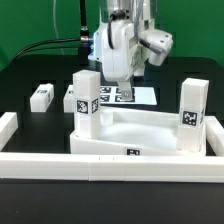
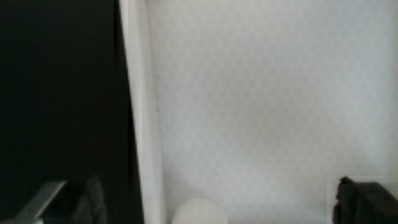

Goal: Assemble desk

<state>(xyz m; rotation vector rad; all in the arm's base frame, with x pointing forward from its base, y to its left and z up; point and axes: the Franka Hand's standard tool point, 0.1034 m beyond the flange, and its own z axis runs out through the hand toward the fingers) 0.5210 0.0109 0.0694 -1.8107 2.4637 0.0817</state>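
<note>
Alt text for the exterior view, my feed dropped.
The open gripper hangs over the white desk slab, holding nothing. Upright legs stand at its ends: first leg on the exterior view's left, second leg on that view's right; a loose leg lies on the table.

The arm [image 1: 120,15] is seen entering at twelve o'clock in the exterior view and is carried nearly vertical, with the wrist [image 1: 114,50] pointed straight down toward six o'clock. The pincer [image 2: 217,205] is spread wide, its two dark fingertips [image 2: 71,200] are set far apart, and nothing is seen clamped between them.
</note>
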